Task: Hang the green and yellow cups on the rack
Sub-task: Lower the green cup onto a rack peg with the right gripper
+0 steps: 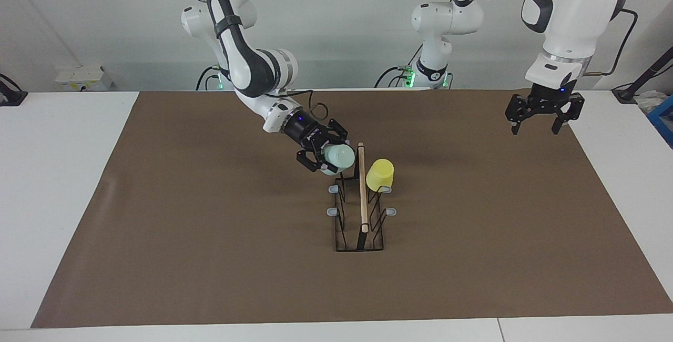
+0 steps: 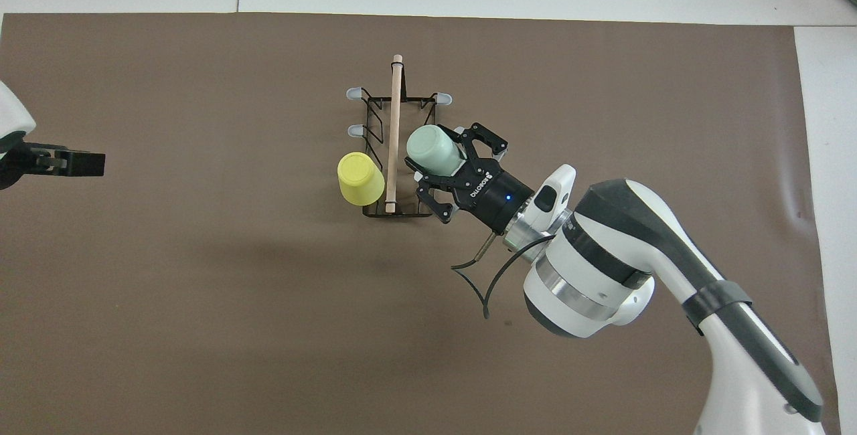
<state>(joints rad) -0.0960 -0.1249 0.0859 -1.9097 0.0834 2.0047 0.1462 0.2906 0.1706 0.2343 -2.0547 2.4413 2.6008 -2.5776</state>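
Observation:
The rack (image 1: 362, 194) stands mid-table, a black wire frame with a wooden rod (image 2: 395, 134) on top. The yellow cup (image 1: 379, 174) hangs upside down on the prong nearest the robots on the left arm's side, as the overhead view (image 2: 360, 178) also shows. The mint green cup (image 1: 337, 158) sits tilted over the matching prong on the right arm's side and hides it. My right gripper (image 1: 330, 151) is around that cup (image 2: 434, 150), its fingers closed on it. My left gripper (image 1: 536, 123) waits, open and empty, above the mat's side.
A brown mat (image 1: 210, 237) covers the table. Two grey-tipped prongs (image 1: 333, 189) on each side of the rack are bare. A cable loops under my right wrist (image 2: 482, 281). The left gripper's tip (image 2: 80, 164) shows at the edge of the overhead view.

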